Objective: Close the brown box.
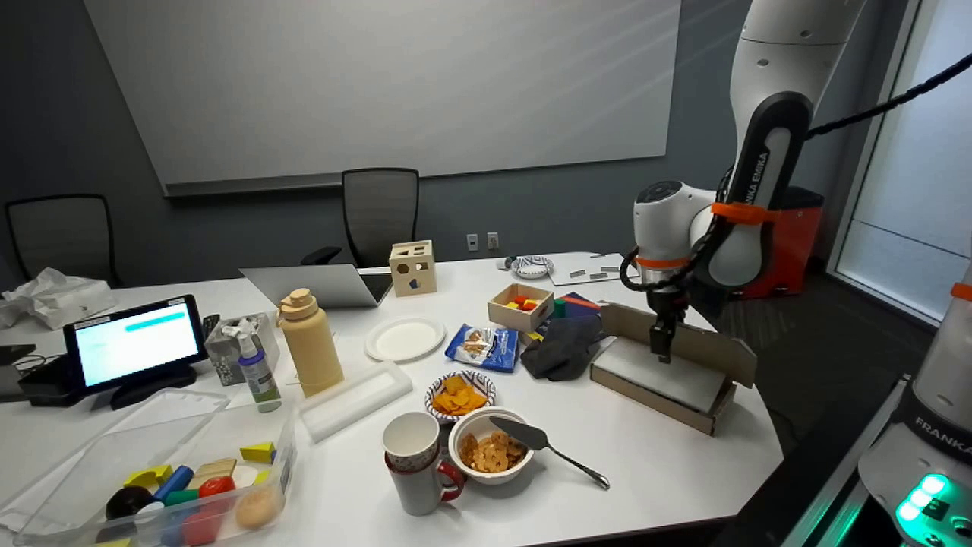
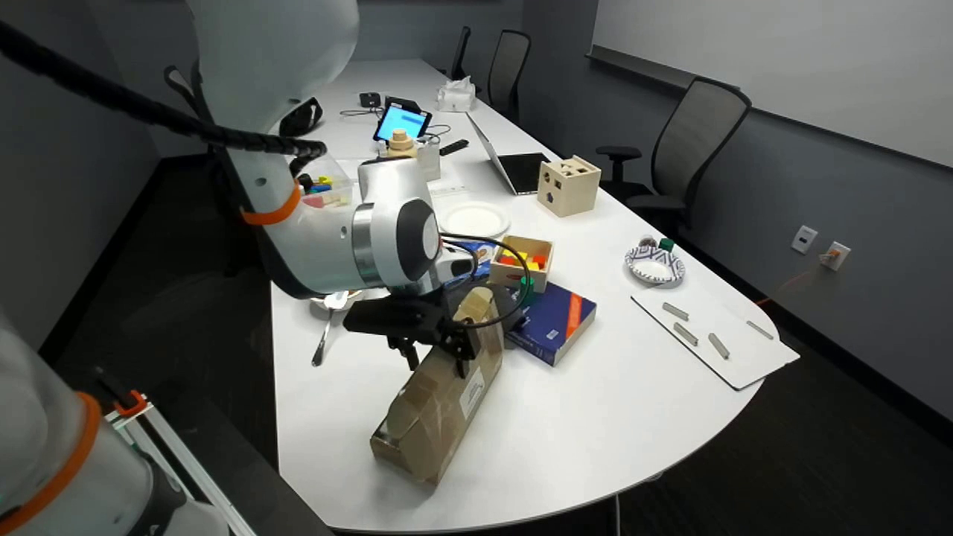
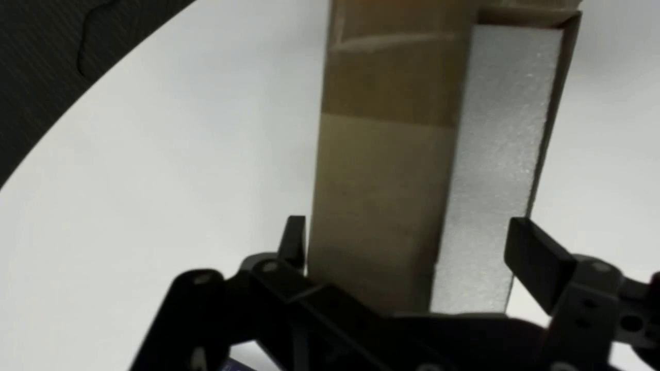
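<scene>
The brown box sits near the table's rounded end, with its lid flap raised at the back and a pale insert showing inside. In an exterior view the outside of the lid faces the camera and hides the inside. My gripper is over the box in both exterior views, with fingers apart. In the wrist view the open gripper spans the lid and the pale insert. The left finger is just outside the lid's edge; the right is over the box's opposite edge. Nothing is held.
A dark cloth, a blue book and a small wooden tray of blocks lie beside the box. A snack bag, bowls and cups stand farther along. The table edge is close to the box.
</scene>
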You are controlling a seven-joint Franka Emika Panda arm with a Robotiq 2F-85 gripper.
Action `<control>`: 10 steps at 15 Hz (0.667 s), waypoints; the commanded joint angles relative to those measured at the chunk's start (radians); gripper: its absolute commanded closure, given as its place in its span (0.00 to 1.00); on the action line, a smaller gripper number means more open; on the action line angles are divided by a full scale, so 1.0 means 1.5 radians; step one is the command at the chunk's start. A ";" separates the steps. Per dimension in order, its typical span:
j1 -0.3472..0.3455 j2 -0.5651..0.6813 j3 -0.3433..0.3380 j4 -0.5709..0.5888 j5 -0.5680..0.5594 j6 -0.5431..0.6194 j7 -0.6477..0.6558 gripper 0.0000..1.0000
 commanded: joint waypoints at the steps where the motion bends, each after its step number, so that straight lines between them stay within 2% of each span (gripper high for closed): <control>1: -0.078 0.015 0.067 -0.050 0.122 0.097 -0.172 0.00; 3: -0.181 0.041 0.169 -0.073 0.182 0.133 -0.267 0.00; 4: -0.233 0.086 0.220 -0.047 0.208 0.142 -0.314 0.00; 6: -0.322 0.106 0.292 -0.054 0.223 0.134 -0.379 0.00; 9: -0.410 0.135 0.339 -0.050 0.210 0.110 -0.440 0.00; 10: -0.392 0.135 0.322 -0.052 0.269 0.117 -0.501 0.00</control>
